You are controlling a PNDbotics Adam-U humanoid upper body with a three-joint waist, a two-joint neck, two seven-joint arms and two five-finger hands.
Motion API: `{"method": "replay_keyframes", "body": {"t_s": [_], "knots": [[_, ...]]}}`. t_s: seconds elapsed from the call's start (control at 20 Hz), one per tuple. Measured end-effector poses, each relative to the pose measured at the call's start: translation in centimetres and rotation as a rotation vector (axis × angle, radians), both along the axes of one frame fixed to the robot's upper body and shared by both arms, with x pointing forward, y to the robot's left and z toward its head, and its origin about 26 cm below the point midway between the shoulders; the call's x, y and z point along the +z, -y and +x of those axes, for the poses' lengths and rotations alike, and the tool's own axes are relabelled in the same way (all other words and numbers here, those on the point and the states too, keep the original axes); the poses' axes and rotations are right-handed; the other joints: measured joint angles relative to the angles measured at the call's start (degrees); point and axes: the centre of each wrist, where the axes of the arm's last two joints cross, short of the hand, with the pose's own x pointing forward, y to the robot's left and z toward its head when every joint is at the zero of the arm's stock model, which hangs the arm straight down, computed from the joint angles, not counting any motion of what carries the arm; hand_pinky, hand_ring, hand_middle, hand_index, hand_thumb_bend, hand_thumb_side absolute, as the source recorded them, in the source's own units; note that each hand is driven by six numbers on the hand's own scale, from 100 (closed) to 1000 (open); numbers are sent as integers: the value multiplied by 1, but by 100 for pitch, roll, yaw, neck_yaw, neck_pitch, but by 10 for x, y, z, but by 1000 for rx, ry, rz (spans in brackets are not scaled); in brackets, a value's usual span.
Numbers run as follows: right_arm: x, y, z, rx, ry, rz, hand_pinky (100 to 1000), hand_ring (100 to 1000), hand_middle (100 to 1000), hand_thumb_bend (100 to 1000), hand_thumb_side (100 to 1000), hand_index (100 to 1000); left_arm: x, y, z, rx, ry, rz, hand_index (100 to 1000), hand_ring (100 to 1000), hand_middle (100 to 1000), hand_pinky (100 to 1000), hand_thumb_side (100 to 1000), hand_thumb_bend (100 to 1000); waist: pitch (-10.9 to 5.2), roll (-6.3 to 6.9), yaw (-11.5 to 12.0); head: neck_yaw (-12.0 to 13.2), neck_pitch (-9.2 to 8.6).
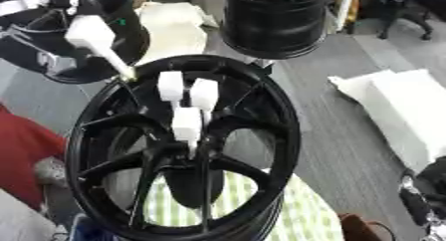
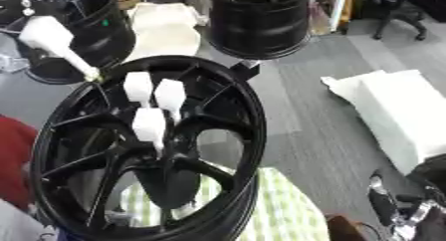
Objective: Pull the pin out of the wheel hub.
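The pin, a white block-headed peg with a thin shank, stands in the centre of the black wheel hub, with two like pegs just above it and a fourth at the rim's upper left. It looks light and stiff, probably plastic; the squared head is the natural place to pinch, pulling straight along the shank. The robot's right hand shows only at the lower right corner, well apart from the pin; its fingers cannot be made out. The left hand is in view at the upper left.
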Motion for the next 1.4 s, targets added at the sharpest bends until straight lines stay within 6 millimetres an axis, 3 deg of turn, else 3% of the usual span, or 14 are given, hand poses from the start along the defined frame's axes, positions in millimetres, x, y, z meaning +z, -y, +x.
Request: {"method": "replay_keyframes", "body": {"t_s": [0.15,0.3,0.45,0.5,0.55,0.6,0.65,0.7,0.75,0.9,1.05,1.2,1.35,1.4], "knots": [[0,0,0,-3,0,1,301,489,763,449,221,716,-13,-50,-11,120,-36,-58,575,423,396,650,183,100,0,-55,26,-1,0],[-1,0,-1,-7,1,9,301,489,763,449,220,716,-31,-88,-23,217,-79,-94,603,440,424,653,168,100,2,-93,27,3,3],[-1,-1,-1,-7,1,15,301,489,763,449,221,716,-57,-117,-36,309,-132,-100,744,567,569,696,102,100,5,-134,29,25,5],[-1,-2,-1,-7,1,15,301,489,763,449,221,716,-67,-126,-41,343,-154,-95,765,581,591,701,100,100,8,-144,29,28,6],[-1,-2,0,-7,1,16,301,489,763,449,221,716,-76,-135,-45,377,-174,-84,843,643,682,720,100,100,10,-154,29,32,6],[-1,-2,0,-8,2,18,301,489,764,449,221,716,-85,-144,-50,411,-194,-69,857,653,697,721,100,100,13,-163,29,36,6],[-1,-2,0,-8,2,20,301,489,763,449,221,716,-93,-151,-54,444,-213,-54,892,679,737,727,181,201,19,-173,29,44,7],[-2,-3,0,-8,3,23,301,489,763,449,221,716,-102,-158,-59,474,-233,-42,898,682,742,727,220,229,25,-180,28,47,7],[-2,-4,0,-8,3,26,301,489,763,449,221,716,-112,-164,-63,503,-256,-35,912,696,758,733,346,312,36,-190,27,50,7],[-2,-4,0,-8,4,31,301,489,764,450,221,716,-141,-177,-77,572,-323,-45,926,704,766,729,533,416,58,-230,25,62,8],[-2,-6,0,-8,5,36,301,489,764,450,221,716,-170,-183,-91,615,-398,-107,931,701,754,709,665,399,84,-255,25,79,13],[-2,-7,1,-8,8,42,301,489,764,450,222,716,-190,-180,-102,626,-446,-208,917,690,728,684,694,261,110,-305,27,87,44],[-2,-7,2,-8,8,47,301,489,764,450,223,716,-203,-170,-108,605,-469,-337,880,673,689,659,636,100,120,-338,30,122,51],[-2,-8,2,-8,8,49,301,489,764,450,223,717,-206,-164,-109,590,-472,-378,878,672,686,657,634,100,136,-352,29,132,51]]}}
